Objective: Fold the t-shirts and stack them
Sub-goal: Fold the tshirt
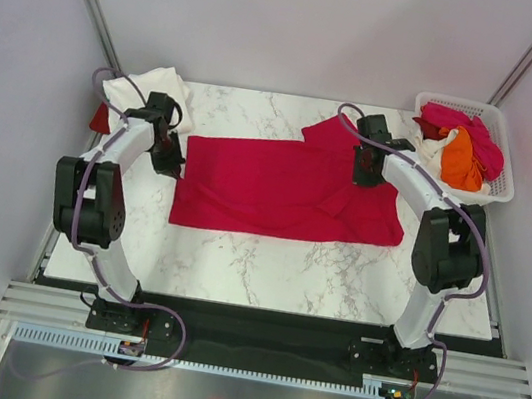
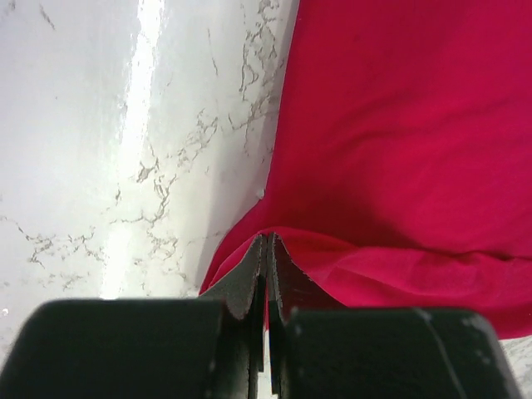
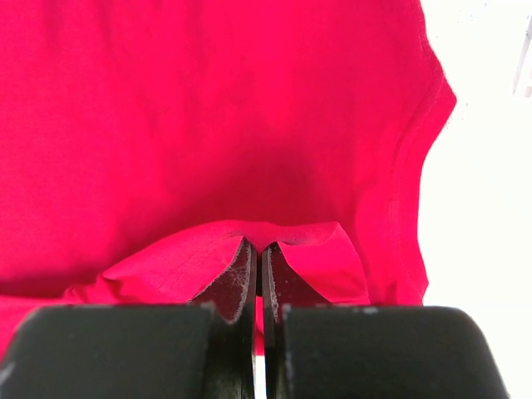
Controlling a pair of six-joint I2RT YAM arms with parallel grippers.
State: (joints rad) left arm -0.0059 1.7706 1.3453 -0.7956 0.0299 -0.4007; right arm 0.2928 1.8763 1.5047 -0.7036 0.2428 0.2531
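Crimson-red cloth t-shirt (image 1: 288, 188) lies spread across the white marbled surface (image 1: 266, 260). Left fingers (image 2: 252, 270) pinched closed on a raised fold at its left edge; right fingers (image 3: 239, 276) likewise closed on a fold near its far right end. Cream-white cloth shirt (image 1: 152, 90) bunched at far-left corner.

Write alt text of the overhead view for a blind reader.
A crimson t-shirt lies spread across a marble table, the left gripper pinching its left edge and the right gripper its upper right. A cream shirt sits at the far left corner, a white basket of bright shirts at far right.
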